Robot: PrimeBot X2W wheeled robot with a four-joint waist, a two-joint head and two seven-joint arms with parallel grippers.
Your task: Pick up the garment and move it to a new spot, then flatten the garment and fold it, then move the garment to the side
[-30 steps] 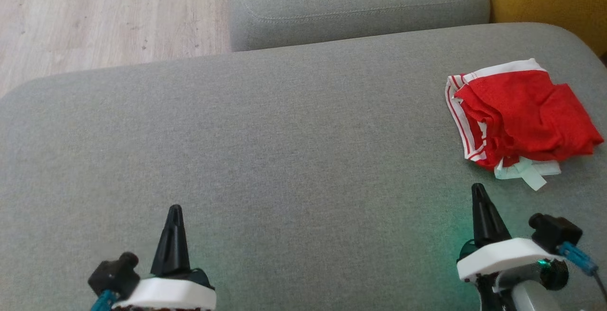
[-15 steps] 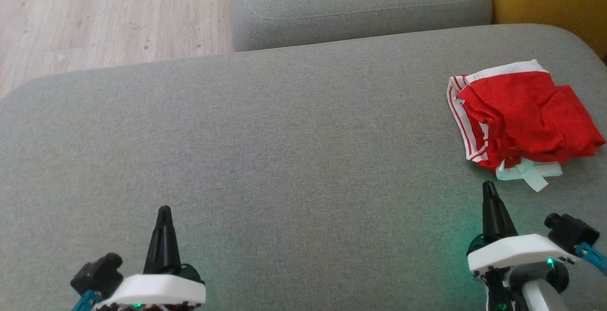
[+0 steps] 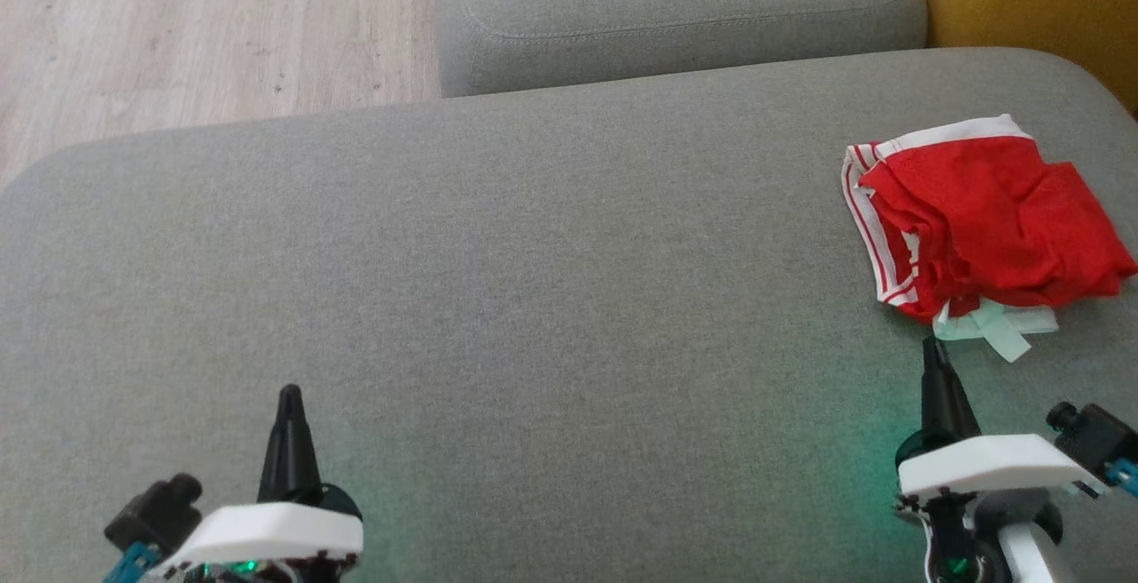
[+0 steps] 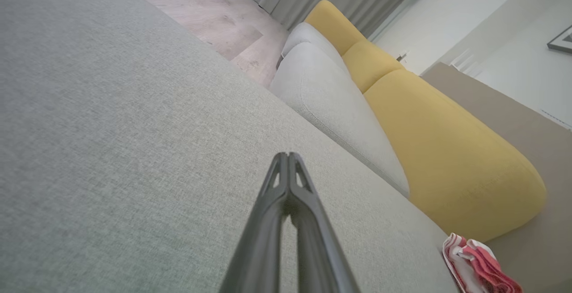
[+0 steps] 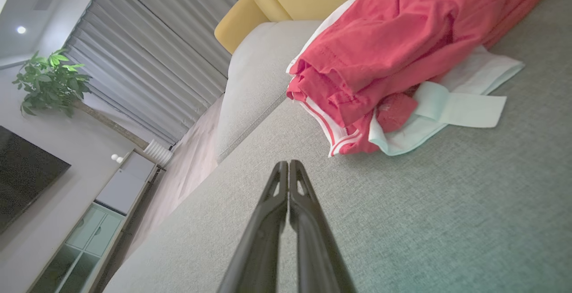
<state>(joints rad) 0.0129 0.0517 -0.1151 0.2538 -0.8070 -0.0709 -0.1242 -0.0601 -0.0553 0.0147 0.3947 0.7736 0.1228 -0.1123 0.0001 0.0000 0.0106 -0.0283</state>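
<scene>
Red shorts (image 3: 987, 219) lie crumpled at the right end of the sofa seat (image 3: 533, 299), near the right pincer (image 3: 933, 354); it and the left pincer (image 3: 289, 398) are closed, empty. Probably light, limp cloth: pinch the white-striped edge

Left tool (image 3: 289, 398): pair of long black tapered fingers, slotted near tips. Flat white collar (image 3: 267, 534) at base. Black boxy camera (image 3: 151, 512) left of collar, blue cable (image 3: 124, 563) at collar's lower left, green lamp (image 3: 249, 567) under collar. Right tool (image 3: 932, 352): same build, mirrored, with pale forearm (image 3: 1031, 561) beneath right collar (image 3: 987, 467).
</scene>
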